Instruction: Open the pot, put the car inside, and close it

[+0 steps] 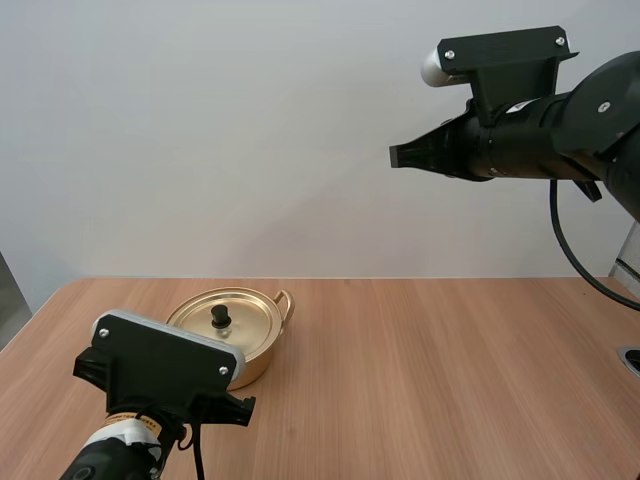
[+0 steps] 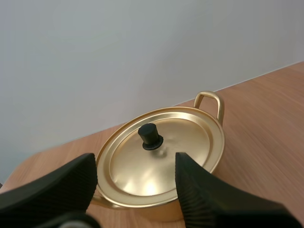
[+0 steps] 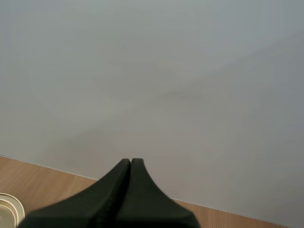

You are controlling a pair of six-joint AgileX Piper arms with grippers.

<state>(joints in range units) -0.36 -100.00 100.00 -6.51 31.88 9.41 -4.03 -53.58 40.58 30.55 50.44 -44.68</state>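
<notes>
A gold pot stands on the wooden table at the left, its lid on and a black knob in the lid's middle. My left gripper is open just short of the pot on the near side, its two ribbed fingers standing apart with the lid seen between them. My right gripper hangs high above the table's right half, shut on nothing; its fingers lie together as one dark wedge.
The pot has loop handles; one shows on its far side. The table's far edge meets a plain pale wall. A dark fitting sits at the table's right edge.
</notes>
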